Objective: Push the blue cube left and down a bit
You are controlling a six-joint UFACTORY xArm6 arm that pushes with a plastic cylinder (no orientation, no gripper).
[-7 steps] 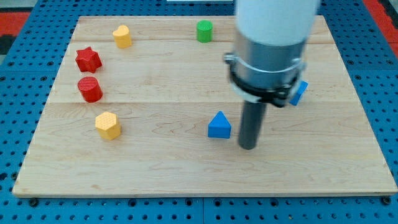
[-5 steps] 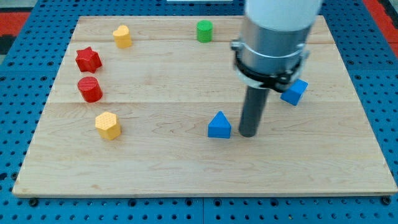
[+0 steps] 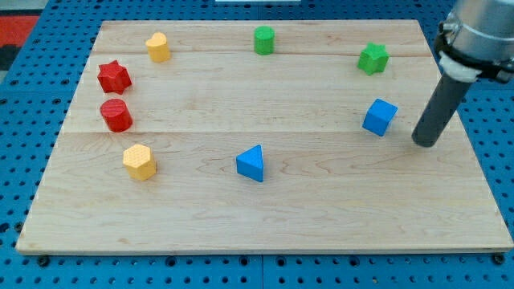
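Observation:
The blue cube [image 3: 380, 117] sits on the wooden board [image 3: 321, 217] at the view's right, below the green star. My tip [image 3: 427, 144] rests on the board just to the right of the cube and slightly lower, with a small gap between them. The rod rises toward the view's top right corner.
A blue triangular block [image 3: 251, 164] lies left of centre-bottom. A green star [image 3: 373, 59] and a green cylinder [image 3: 263, 40] are near the top. A yellow block [image 3: 158, 47], red star [image 3: 114, 77], red cylinder [image 3: 116, 116] and yellow hexagon [image 3: 139, 161] line the left side.
My tip has moved from beside the blue triangle to the right of the blue cube. The blue triangle has shifted left and turned. The arm no longer hides the green star.

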